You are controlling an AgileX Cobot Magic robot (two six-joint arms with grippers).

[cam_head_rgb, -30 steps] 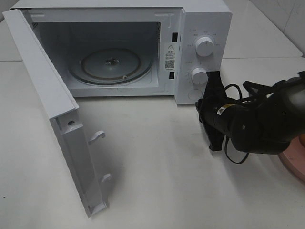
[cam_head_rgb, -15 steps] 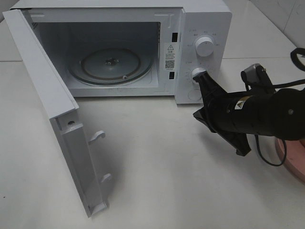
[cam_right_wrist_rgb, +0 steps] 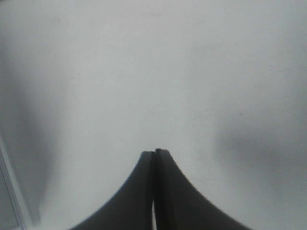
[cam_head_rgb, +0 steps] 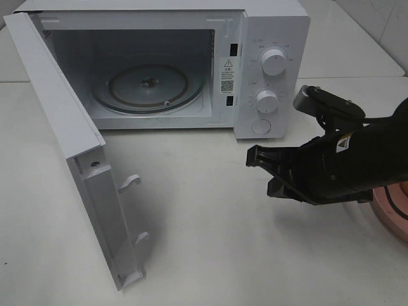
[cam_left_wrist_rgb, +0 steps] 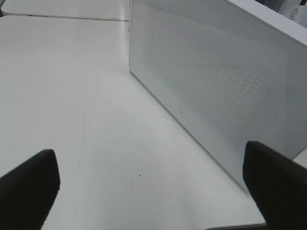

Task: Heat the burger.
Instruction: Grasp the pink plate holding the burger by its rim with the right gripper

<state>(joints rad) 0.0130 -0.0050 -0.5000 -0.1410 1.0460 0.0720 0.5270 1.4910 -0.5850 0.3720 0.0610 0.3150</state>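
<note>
My right gripper [cam_head_rgb: 254,158] hangs above the table in front of the open microwave [cam_head_rgb: 271,38], jaws pressed together on nothing, while my left gripper [cam_left_wrist_rgb: 149,175] stands wide apart. I can't see the burger in any view. Only an edge of the pink plate [cam_head_rgb: 390,213] shows behind the right arm. I reckon the burger is light, soft and prone to sliding apart, so I'd pinch it gently across the bun's sides.

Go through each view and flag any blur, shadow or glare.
Exterior high: sharp, evenly lit, faint shadow under the right claw on the table. Left wrist: microwave door crisp, left claw tips blurred. Right wrist: soft focus, shut claw a dark silhouette, grey shadows around.
</note>
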